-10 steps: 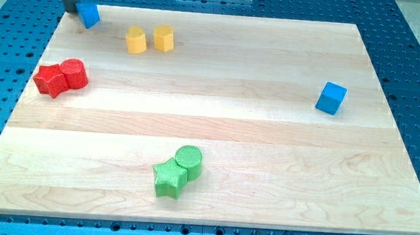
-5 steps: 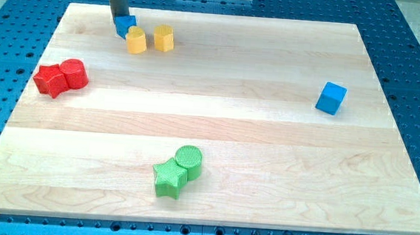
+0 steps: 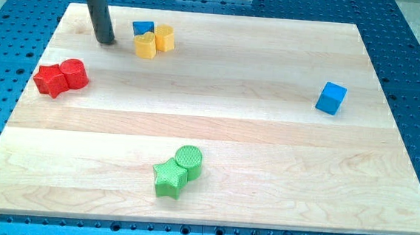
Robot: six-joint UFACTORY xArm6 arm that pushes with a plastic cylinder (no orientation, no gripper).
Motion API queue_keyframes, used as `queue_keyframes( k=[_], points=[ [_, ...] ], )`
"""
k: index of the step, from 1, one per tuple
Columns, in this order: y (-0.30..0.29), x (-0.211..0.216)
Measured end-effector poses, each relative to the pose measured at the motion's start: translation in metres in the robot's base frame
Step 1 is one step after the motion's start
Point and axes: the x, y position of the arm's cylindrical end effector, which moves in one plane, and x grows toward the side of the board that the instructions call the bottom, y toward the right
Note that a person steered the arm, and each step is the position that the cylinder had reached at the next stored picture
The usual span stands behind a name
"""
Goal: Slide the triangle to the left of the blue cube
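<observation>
The small blue triangle (image 3: 143, 28) lies near the view's top, touching two yellow blocks (image 3: 154, 40) on their upper left. The blue cube (image 3: 331, 98) stands far off at the view's right. My tip (image 3: 105, 40) rests on the board to the left of the triangle, a short gap apart from it, touching no block.
A red star and red cylinder (image 3: 61, 77) sit together at the view's left. A green star (image 3: 169, 178) and green cylinder (image 3: 189, 160) touch near the view's bottom middle. The wooden board (image 3: 266, 158) lies on a blue perforated table.
The triangle has been pushed right from the top-left corner up against the yellow blocks, shoving them together. My tip then moved back left and down, away from the triangle.
</observation>
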Motion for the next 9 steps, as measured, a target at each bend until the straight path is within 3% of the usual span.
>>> queue_keyframes(
  k=[2,3,4,5,8,9],
  points=[
    [0.099,-0.045],
    [0.075,-0.074],
    [0.101,-0.086],
    [0.162,-0.086],
    [0.204,0.070],
    [0.191,0.072]
  ],
)
